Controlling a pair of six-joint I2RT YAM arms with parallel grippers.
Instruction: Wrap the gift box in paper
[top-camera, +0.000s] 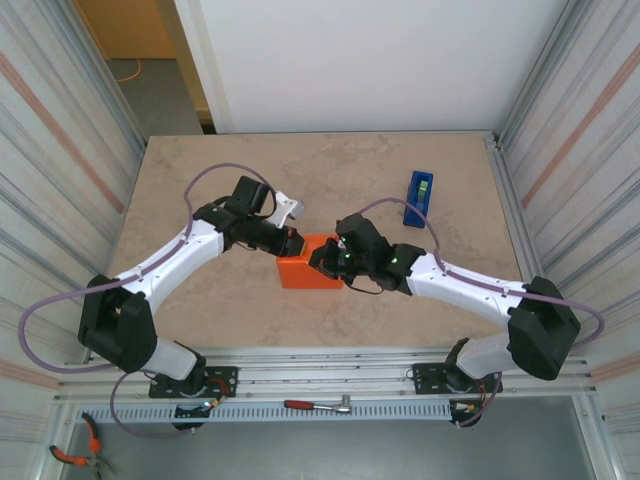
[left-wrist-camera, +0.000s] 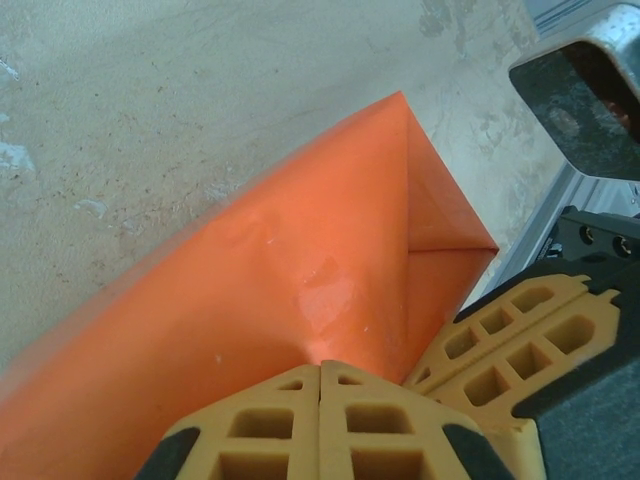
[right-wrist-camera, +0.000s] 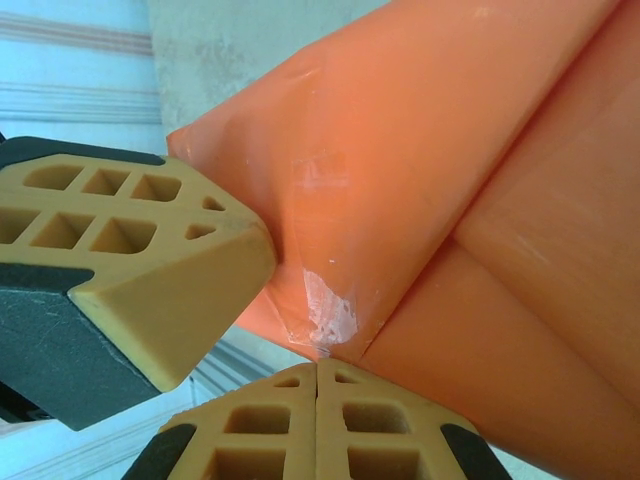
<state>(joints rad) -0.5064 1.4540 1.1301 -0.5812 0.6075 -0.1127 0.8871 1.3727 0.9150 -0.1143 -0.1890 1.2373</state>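
Observation:
The orange paper (top-camera: 312, 268) is folded into a small parcel at the table's middle; the gift box is hidden inside it. In the left wrist view the paper (left-wrist-camera: 280, 270) shows a triangular end fold, and my left gripper (left-wrist-camera: 320, 364) is shut with its tips against it. My left gripper (top-camera: 293, 243) sits at the parcel's upper left, my right gripper (top-camera: 326, 258) at its right side. In the right wrist view my right gripper (right-wrist-camera: 317, 362) is shut, tips touching a patch of clear tape (right-wrist-camera: 328, 312) on the paper (right-wrist-camera: 450, 180). The left gripper's fingers (right-wrist-camera: 150, 250) are close by.
A blue tape dispenser (top-camera: 419, 197) stands upright at the back right. Ribbed panels wall in both sides of the table (top-camera: 200, 180). Below the near edge lie a red-handled wrench (top-camera: 318, 405) and pliers (top-camera: 75, 455).

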